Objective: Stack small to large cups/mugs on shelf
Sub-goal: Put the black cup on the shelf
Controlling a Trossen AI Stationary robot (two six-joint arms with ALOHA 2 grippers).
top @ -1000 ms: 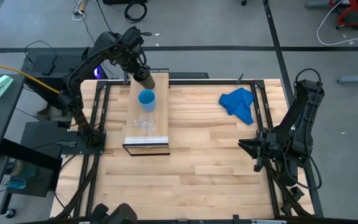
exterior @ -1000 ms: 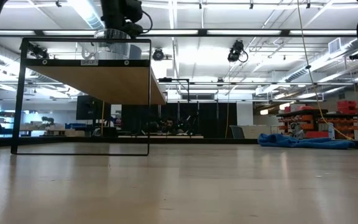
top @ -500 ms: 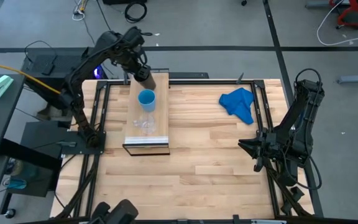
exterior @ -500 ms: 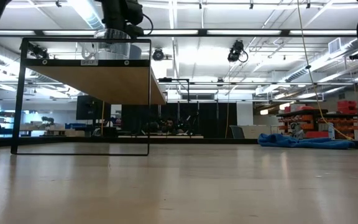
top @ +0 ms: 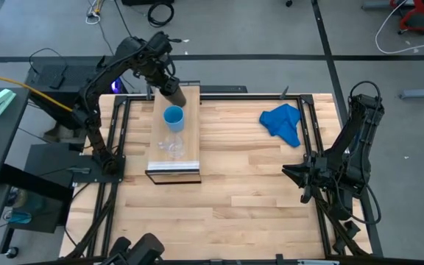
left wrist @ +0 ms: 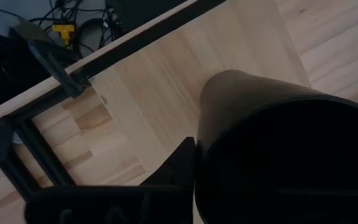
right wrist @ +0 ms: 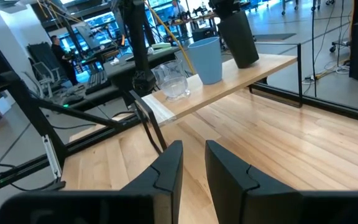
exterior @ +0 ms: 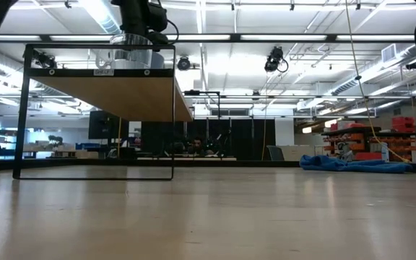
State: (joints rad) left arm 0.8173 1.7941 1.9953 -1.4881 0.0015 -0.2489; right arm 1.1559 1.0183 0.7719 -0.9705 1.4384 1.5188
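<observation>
Between the earlier high views and this one little has shifted: the left gripper (top: 169, 87) stays over the far end of the long light-wood shelf with a dark frame (top: 188, 160), and the tall black cylindrical cup (top: 174, 94) in its grasp has moved only slightly, now leaning out toward 4 o'clock from the wrist. The right arm has not moved.

In the left wrist view the black cup (left wrist: 278, 155) fills the lower right of the picture, its dark open mouth toward the camera, with one dark finger (left wrist: 178, 163) pressed against its side; the claw is pinching that cup. In the right wrist view the cup (right wrist: 237, 37) stands tilted, its base on or just above the shelf top (right wrist: 272, 63); I cannot tell whether it touches.

Seen from above, the shelf lies at about 10 o'clock on the butcher-block tabletop (top: 241, 191). On it the bright-blue round cup (top: 174, 118) sits in the middle and the small clear glass cup (top: 172, 145) nearer the front edge, all three in one line.

The right gripper (top: 294, 174) waits at about 4 o'clock, its fingers (right wrist: 168, 169) spread with a clear gap. A crumpled blue cloth (top: 284, 122) lies at 2 o'clock.
</observation>
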